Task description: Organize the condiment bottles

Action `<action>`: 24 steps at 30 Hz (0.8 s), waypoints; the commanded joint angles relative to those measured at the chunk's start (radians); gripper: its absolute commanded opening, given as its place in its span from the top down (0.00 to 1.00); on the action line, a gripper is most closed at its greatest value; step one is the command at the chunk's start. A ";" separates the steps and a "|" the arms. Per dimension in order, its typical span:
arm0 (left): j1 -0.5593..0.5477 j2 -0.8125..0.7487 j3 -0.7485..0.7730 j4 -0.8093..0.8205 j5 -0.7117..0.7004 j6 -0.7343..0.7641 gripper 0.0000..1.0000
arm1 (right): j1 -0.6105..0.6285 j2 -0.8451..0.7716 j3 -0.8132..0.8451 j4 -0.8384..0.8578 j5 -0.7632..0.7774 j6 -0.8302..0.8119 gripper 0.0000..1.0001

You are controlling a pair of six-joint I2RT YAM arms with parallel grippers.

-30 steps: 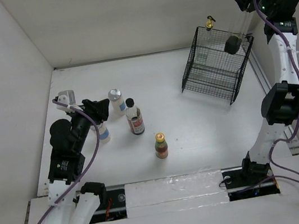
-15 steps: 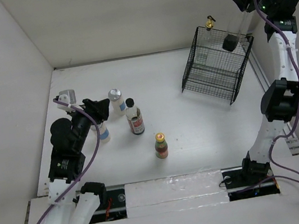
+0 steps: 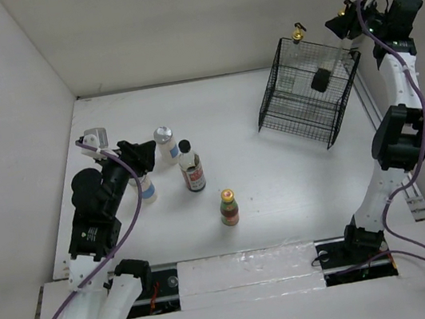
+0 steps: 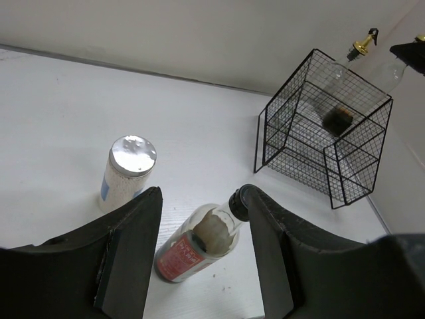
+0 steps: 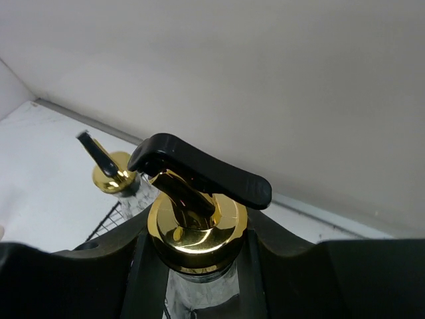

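My right gripper (image 3: pixel 346 21) is shut on the neck of a tall clear glass bottle with a gold pourer (image 5: pixel 196 222). It holds the bottle tilted over the black wire basket (image 3: pixel 303 117), with the dark bottom (image 3: pixel 319 79) inside the top. The second gold-pourer bottle (image 3: pixel 299 32) stands at the basket's back corner and shows in the right wrist view (image 5: pixel 109 174). My left gripper (image 3: pixel 141 156) is open and empty above a white blue-labelled bottle (image 3: pixel 146 188). Near it stand a silver-lidded white bottle (image 3: pixel 165 143), the dark black-capped bottle (image 3: pixel 190 167) and the small yellow-capped bottle (image 3: pixel 228 207).
In the left wrist view the open gripper (image 4: pixel 200 196) frames the dark bottle (image 4: pixel 196 246), with the silver-lidded bottle (image 4: pixel 126 169) to its left and the basket (image 4: pixel 295 143) far right. White walls enclose the table on three sides.
My right gripper has carried the glass bottle left and down, so its bottom now sits lower inside the basket's top. The left arm and the standing bottles have not moved.
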 commanded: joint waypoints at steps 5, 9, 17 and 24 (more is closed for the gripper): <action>-0.003 -0.019 -0.002 0.047 0.014 -0.006 0.50 | 0.016 -0.129 -0.072 0.012 0.192 0.025 0.78; -0.012 -0.028 -0.002 0.047 0.014 -0.006 0.50 | 0.027 -0.164 -0.100 -0.034 0.244 0.021 0.77; -0.021 -0.048 -0.002 0.047 0.004 -0.006 0.50 | 0.049 -0.164 -0.149 -0.080 0.265 0.016 0.76; -0.021 -0.048 -0.002 0.047 0.004 -0.006 0.50 | 0.049 -0.201 -0.232 -0.031 0.285 0.016 0.76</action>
